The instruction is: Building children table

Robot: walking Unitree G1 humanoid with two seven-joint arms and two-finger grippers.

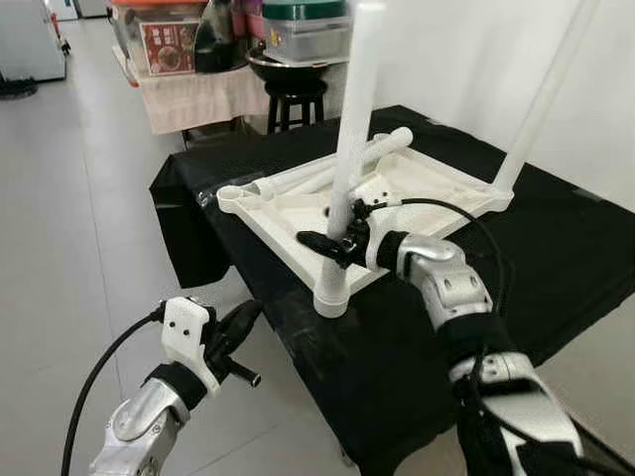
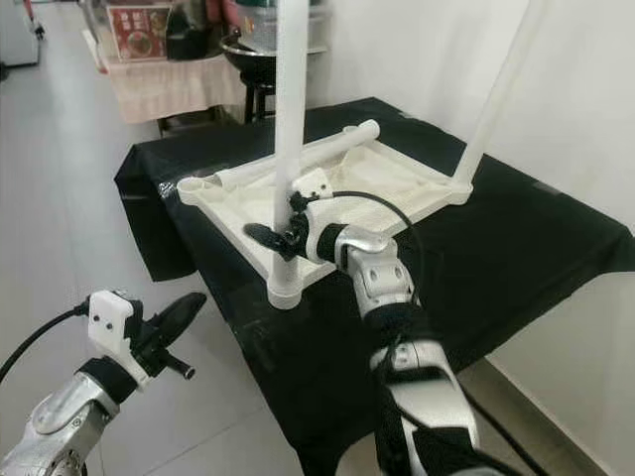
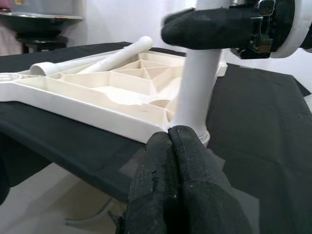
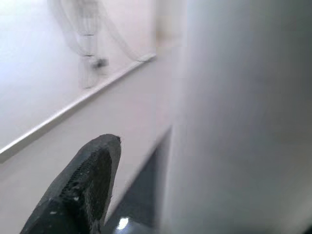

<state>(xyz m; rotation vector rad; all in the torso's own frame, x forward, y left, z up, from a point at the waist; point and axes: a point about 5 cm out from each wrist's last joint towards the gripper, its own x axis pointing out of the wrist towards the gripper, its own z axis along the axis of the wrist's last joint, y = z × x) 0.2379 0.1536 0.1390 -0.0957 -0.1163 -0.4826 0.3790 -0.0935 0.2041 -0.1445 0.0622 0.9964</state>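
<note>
So the black-draped table (image 1: 556, 258) has the white tabletop panel (image 1: 298, 213) lying upside down on it, with two loose legs (image 1: 327, 177) resting across its far side. The right gripper (image 1: 335, 241) is open around the upright white leg (image 1: 352, 129) standing in the near corner socket. The left gripper (image 1: 238, 327), fingers pressed together, is held level just off the table edge, pointing at that socket.

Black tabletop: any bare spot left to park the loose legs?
Bare black cloth on the robot's right of the white tabletop panel, and along the near edge by the right gripper. The panel itself is crowded: two upright legs, two loose legs.
</note>
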